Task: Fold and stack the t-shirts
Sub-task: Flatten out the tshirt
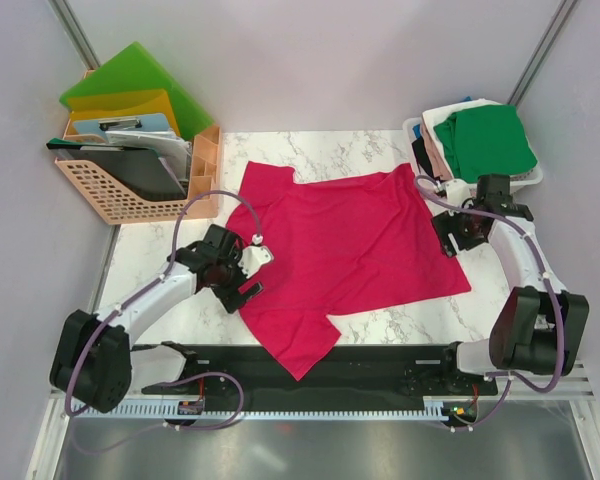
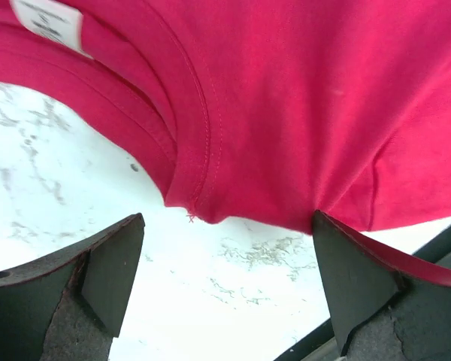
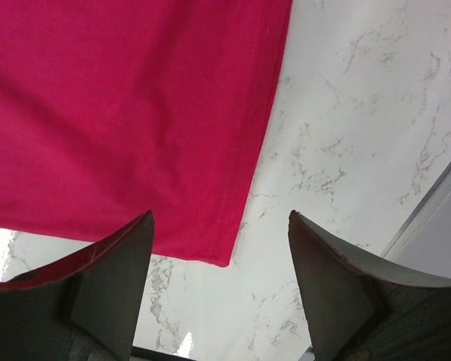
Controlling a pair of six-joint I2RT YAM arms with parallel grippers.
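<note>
The crimson t-shirt (image 1: 350, 245) is seen spread flat on the tabletop (image 1: 410, 318), between the left gripper (image 1: 255, 272) and right gripper (image 1: 448, 238), both released and empty. Being light, limp cloth, it is judged best pinched at its stitched edges.

White marble-veined table (image 1: 400, 315) fills the centre. Peach lattice basket (image 1: 120, 190) sits at its 10 o'clock corner. Green folder (image 1: 130, 75) and yellow folder (image 1: 120, 103) stand tilted in the basket, green behind yellow. Dark flat items (image 1: 145, 170) lie in front of them, kind unclear. White bin (image 1: 533, 176) at 2 o'clock. Black strip (image 1: 380, 362) runs along the table edge at 6 o'clock, with a perforated rail (image 1: 310, 408) just outside it.
</note>
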